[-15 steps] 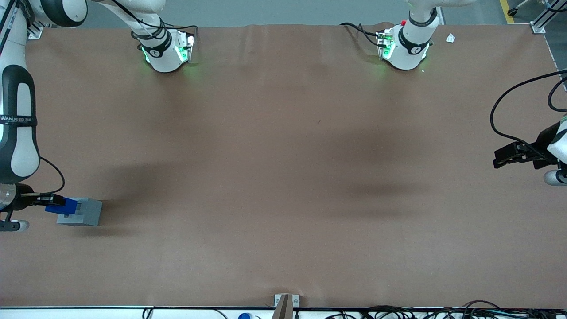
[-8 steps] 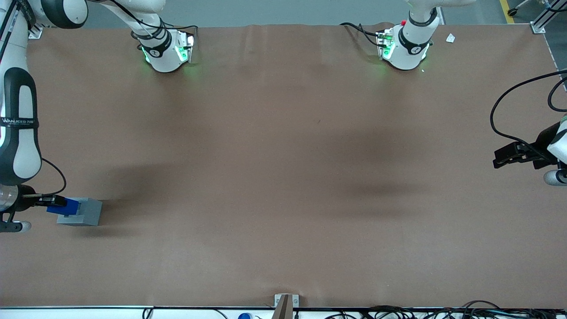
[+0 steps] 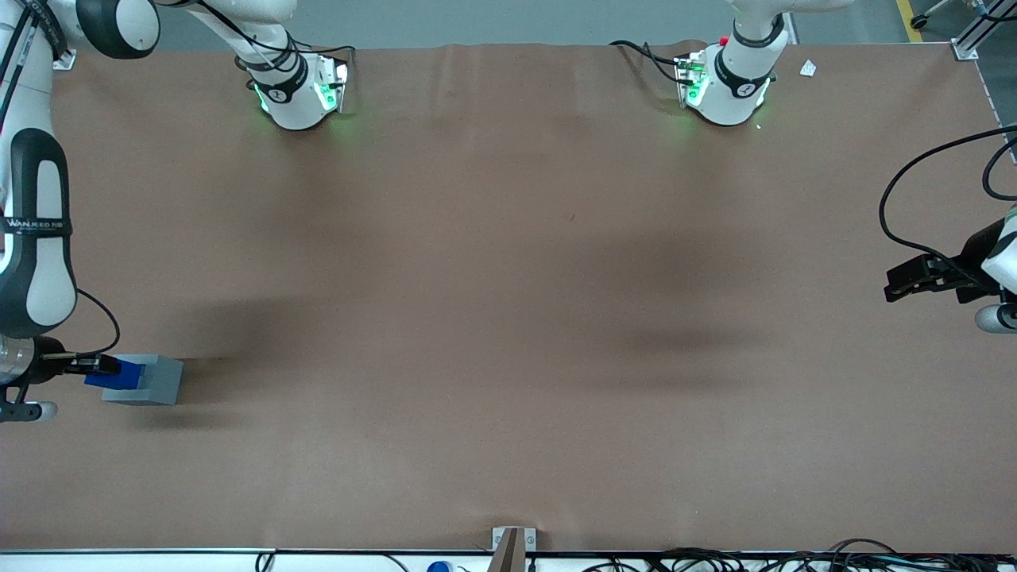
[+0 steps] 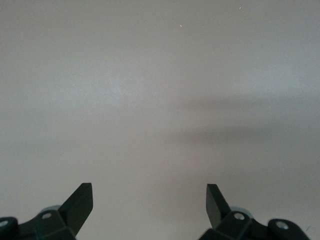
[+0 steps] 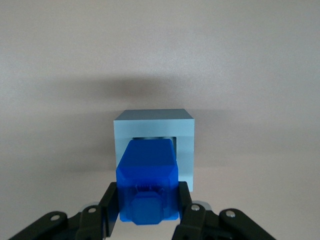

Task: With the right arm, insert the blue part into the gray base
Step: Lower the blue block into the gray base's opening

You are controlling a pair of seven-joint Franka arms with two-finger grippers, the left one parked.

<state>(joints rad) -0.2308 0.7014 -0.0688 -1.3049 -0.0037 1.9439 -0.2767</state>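
Observation:
The gray base [image 3: 149,381] sits on the brown table at the working arm's end; it also shows in the right wrist view [image 5: 155,130]. The blue part [image 3: 113,376] is held in my right gripper [image 3: 89,366], right over the base's recess, its lower end at the opening. In the right wrist view the blue part [image 5: 147,180] fills the space between the black fingers [image 5: 111,202], which press on both its sides, and it covers most of the recess. The gripper [image 5: 148,205] is shut on the blue part.
The brown table [image 3: 508,318] stretches wide toward the parked arm's end. Two arm bases [image 3: 298,87] [image 3: 723,83] stand at the table's edge farthest from the front camera. Cables [image 3: 715,560] lie along the near edge.
The gripper has hardly moved the blue part; the part is still over the recess of the gray base.

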